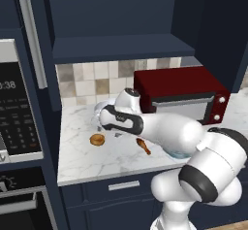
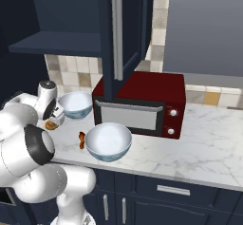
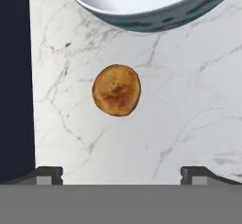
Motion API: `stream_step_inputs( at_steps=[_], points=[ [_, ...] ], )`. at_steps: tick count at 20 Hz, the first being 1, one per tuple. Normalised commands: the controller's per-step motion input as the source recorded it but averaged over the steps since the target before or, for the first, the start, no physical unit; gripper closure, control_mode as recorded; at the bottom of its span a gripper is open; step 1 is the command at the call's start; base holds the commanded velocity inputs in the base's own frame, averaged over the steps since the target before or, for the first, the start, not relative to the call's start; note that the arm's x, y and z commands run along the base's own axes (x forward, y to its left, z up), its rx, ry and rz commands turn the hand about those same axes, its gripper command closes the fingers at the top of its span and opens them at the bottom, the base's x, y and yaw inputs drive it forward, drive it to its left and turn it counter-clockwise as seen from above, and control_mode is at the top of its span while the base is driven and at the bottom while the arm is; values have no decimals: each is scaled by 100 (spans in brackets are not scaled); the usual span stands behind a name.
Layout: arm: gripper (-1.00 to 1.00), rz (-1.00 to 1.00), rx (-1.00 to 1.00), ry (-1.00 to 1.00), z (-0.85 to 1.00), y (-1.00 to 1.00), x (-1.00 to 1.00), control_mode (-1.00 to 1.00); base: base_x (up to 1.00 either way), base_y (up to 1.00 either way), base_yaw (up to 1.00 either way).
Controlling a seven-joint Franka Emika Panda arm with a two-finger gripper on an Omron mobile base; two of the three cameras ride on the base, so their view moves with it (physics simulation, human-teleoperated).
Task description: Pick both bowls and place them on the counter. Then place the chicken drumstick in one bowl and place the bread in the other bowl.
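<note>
Nearest: white Franka arm (image 1: pixel 193 151) rises at the counter's front edge and reaches toward 10 o'clock in the left base view.

Two-finger gripper (image 3: pixel 122 175) hangs above the white grey-veined marble counter (image 3: pixel 189 124), jaws wide apart, nothing between them. In the hand view both dark fingertips (image 3: pixel 47 173) sit at 6 o'clock with bare marble in the gap.

Small round golden-brown bun (image 3: pixel 116 90) lies flat on the marble, at 12 o'clock from the fingertips in the hand view, well apart from them. In the left base view the bun (image 1: pixel 97 139) is at 7 o'clock from the hand, near the dark navy cabinet side at the counter's left end.

Small brown chicken drumstick (image 1: pixel 143 145) lies on the marble near the front edge, at 3 o'clock from the bun in the left base view, not touching it. In the right base view the drumstick (image 2: pixel 82 140) is just beside the near bowl, at its 9 o'clock.

Near round white porcelain bowl with blue-teal pattern (image 2: pixel 108 141) stands upright on the counter, in front of the dark red microwave (image 2: pixel 142 103), inside empty.

Far matching bowl (image 2: pixel 75 105) stands upright further back, at 9 o'clock from the microwave, also empty. In the hand view its patterned rim (image 3: pixel 156 15) is at 12 o'clock, beyond the bun, apart from it.

Farthest: beige and grey tiled backsplash (image 1: pixel 97 81), dark navy shelf (image 1: pixel 121 47) above it.
</note>
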Motion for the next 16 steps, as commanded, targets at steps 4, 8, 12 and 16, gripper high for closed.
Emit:
stream_step_inputs(
  at_steps=[4, 8, 12, 16],
  points=[
    [-100, 8, -18, -28, -26, 6, 0, -100, 0, 0, 0],
    [-100, 3, -3, -6, -6, 6, 15, -100, 0, 0, 0],
    [-100, 2, 0, 0, 0, 12, 13, -100, 0, 0, 0],
    [-100, 2, 0, 0, -8, 15, 14, -100, 0, 0, 0]
  ],
)
